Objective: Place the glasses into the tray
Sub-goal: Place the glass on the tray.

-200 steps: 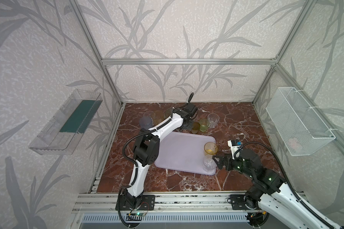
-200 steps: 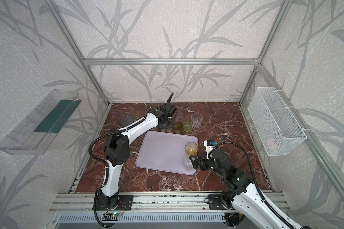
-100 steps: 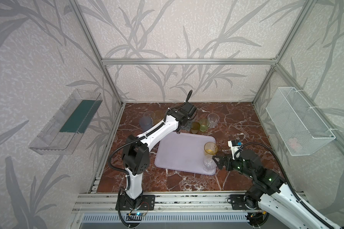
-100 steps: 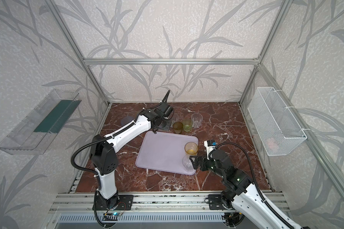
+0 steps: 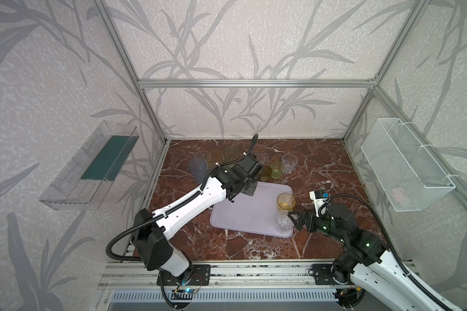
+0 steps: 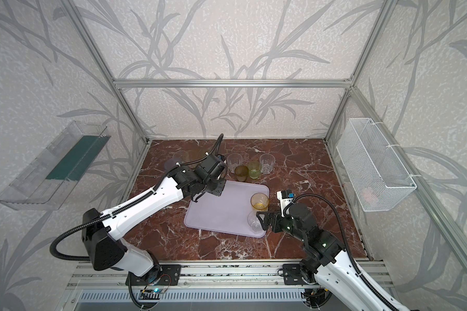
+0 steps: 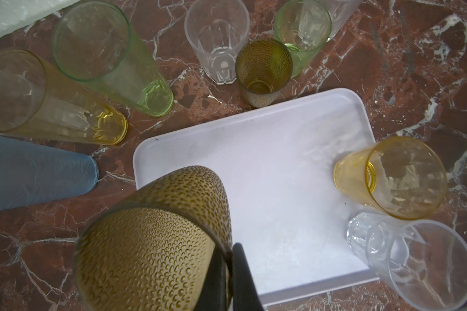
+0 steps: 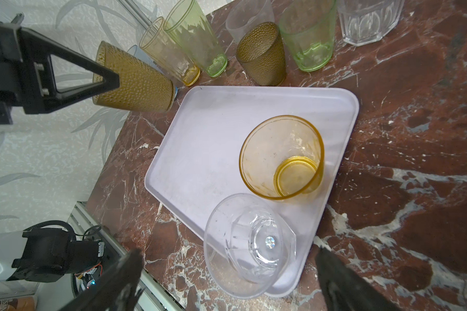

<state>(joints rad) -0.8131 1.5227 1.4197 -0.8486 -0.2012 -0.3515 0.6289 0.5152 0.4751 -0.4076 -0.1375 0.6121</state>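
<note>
The left gripper [image 7: 228, 265] pinches the wall of a dimpled amber tumbler [image 7: 157, 242] at its rim, one finger inside and one outside; the tumbler hangs tilted in the air by a far corner of the lavender tray [image 5: 243, 212], not yet set down. The right gripper [image 8: 227, 266] is held wide open in the air above and beside a short clear tumbler [image 8: 250, 242] resting in a near corner of the tray, just beside a short yellow tumbler [image 5: 285, 201].

Likely trouble: a rim-only pinch may let the amber tumbler swing or slip; lowered tilted, it could land on its base edge or the low rim and topple; a low retreat by the right gripper could nudge the clear tumbler over the rim or into the yellow one.

Count: eleven tumblers; two on the tray, one held, eight on the counter [image 5: 321, 167]; those eight are a tall grey-blue tumbler [image 7: 38, 177], a tall yellow tumbler [image 7: 51, 107], a tall pale-green tumbler [image 7: 111, 62], a second amber tumbler [image 7: 262, 72], a short green tumbler [image 7: 302, 35] and three short clear ones; one tray.
</note>
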